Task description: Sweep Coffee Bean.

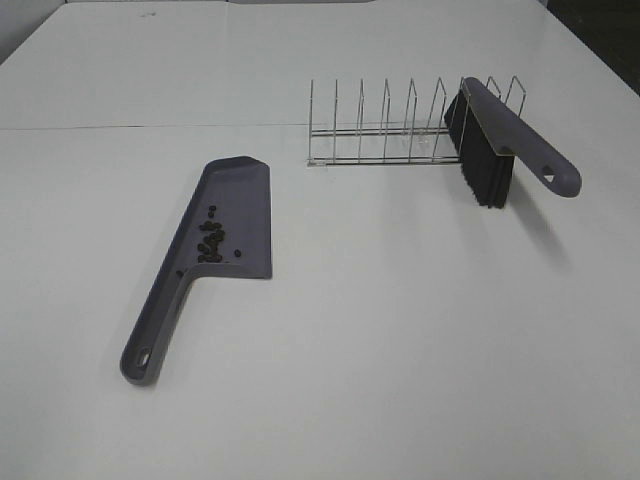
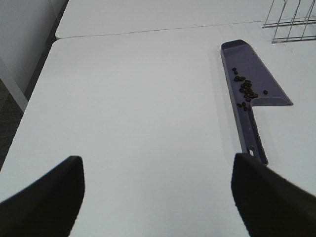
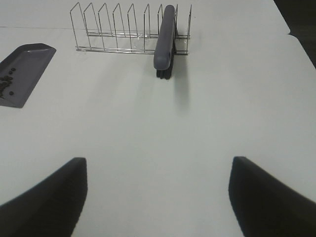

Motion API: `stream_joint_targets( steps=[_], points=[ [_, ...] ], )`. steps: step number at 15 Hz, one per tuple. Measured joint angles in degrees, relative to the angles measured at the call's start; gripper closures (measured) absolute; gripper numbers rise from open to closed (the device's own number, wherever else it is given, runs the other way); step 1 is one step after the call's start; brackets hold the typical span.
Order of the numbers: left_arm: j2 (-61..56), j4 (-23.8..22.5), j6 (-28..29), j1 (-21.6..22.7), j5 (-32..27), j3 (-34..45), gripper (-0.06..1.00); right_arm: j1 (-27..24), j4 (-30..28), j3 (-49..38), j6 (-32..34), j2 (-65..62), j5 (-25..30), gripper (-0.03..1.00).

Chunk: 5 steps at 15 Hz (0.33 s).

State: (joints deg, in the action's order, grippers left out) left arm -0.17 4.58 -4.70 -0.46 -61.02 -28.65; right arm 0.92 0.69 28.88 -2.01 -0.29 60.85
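Observation:
The coffee beans [image 1: 211,240] lie in a small cluster inside the grey dustpan [image 1: 235,225], near where its blade meets the handle. They also show in the left wrist view [image 2: 246,90] and at the edge of the right wrist view [image 3: 6,83]. The dustpan [image 2: 247,79] lies flat on the white table, handle toward the front. A grey brush [image 1: 510,135] with black bristles [image 1: 482,165] leans in the wire rack [image 1: 390,125]. My left gripper [image 2: 155,197] is open and empty, well short of the dustpan. My right gripper [image 3: 155,195] is open and empty, short of the brush [image 3: 165,39]. Neither gripper shows in the exterior view.
The wire rack [image 3: 118,29] stands at the back of the white table [image 1: 400,330]. A seam [image 1: 150,128] runs across the table behind the dustpan. The table's left edge [image 2: 34,94] drops off to the floor.

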Motion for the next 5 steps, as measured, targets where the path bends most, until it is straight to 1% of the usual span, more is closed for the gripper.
stream_joint_targets(
  steps=[5],
  points=[
    [0.0,0.11,-0.23,0.0,0.0,0.0,0.2,0.0,0.0,0.0,0.0,0.0,0.0,0.3]
  ],
)
